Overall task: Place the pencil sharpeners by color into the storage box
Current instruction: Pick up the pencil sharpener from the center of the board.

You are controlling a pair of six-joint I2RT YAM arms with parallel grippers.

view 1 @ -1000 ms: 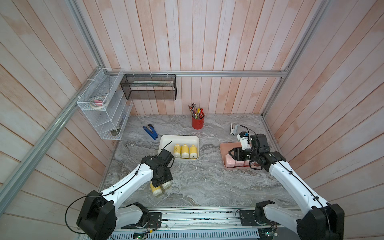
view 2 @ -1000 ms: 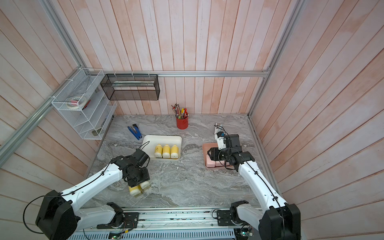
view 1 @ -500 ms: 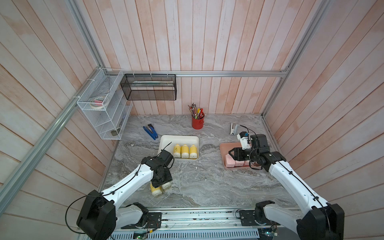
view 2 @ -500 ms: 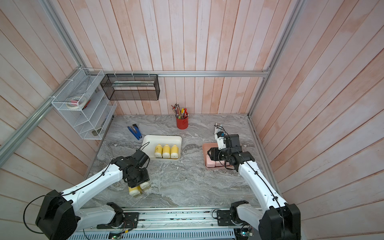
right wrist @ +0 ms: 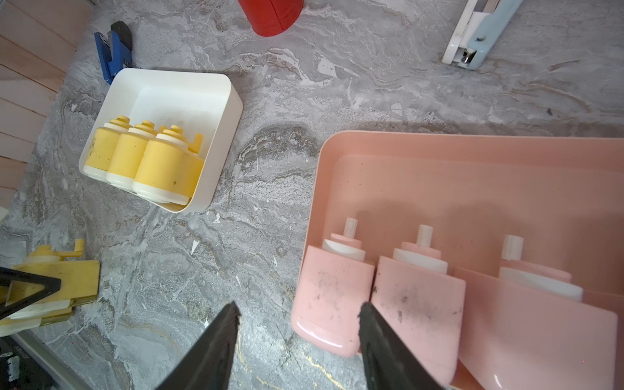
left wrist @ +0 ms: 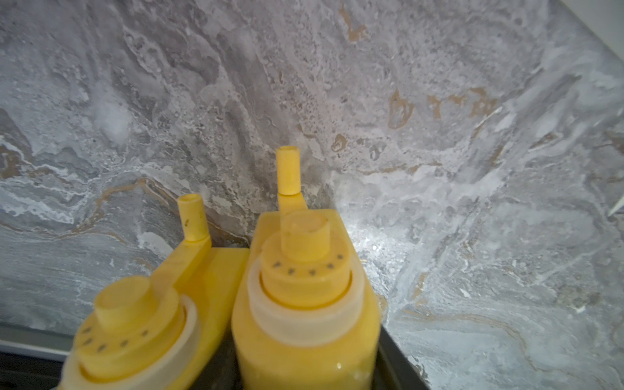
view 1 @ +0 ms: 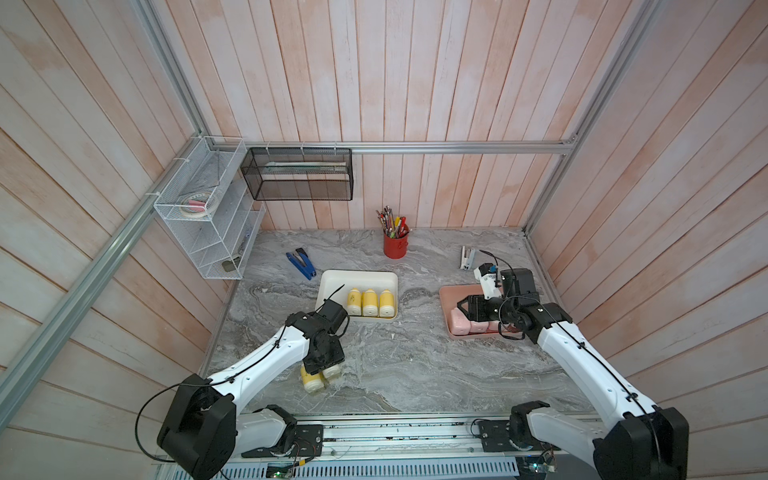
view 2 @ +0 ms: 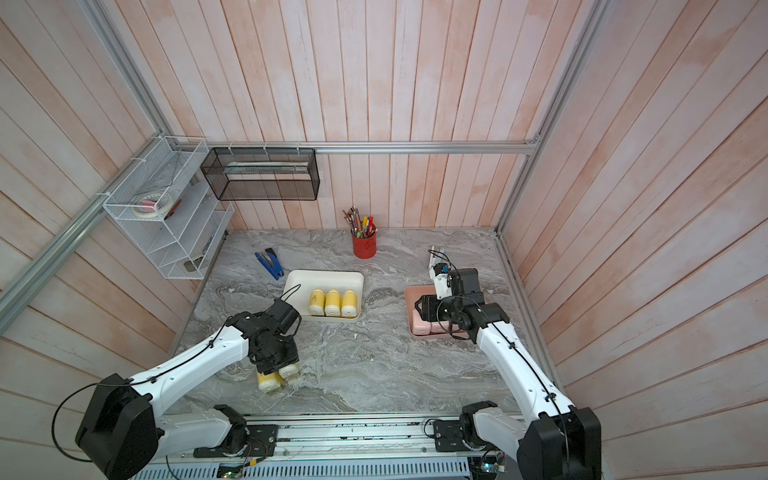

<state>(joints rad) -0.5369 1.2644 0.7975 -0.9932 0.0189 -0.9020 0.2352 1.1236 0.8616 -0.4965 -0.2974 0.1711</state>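
Top views take in the marble bench (view 1: pixel 415 374), where the sorting looks well along. A white box (view 1: pixel 357 273) holds three yellow sharpeners (view 1: pixel 370 302) in a row with room at one side. A pink tray (view 1: pixel 455 293) holds the pink sharpeners (right wrist: pixel 418 297). The left tool (view 1: pixel 322 365) is down near the bench's front edge, closed on a yellow sharpener (left wrist: pixel 304 304) lying flat. A second yellow sharpener (left wrist: pixel 135 337) lies just beside it. The right tool (right wrist: pixel 297 306) hangs over the pink tray's corner with jaws apart, holding nothing.

The step in hand appears to be lifting the gripped sharpener for the white box. Doing it well likely means rising straight up so the neighbour is not dragged. The sharpener then goes down in the open space beside the row, with its cream end matching the others.

Only the left wrist view shows the pair's small cranks (left wrist: pixel 288 170) and a dark jaw between the two bodies. From above, the left tool's own bulk hides that. Only the right wrist view shows grey smudges on the pink bodies.
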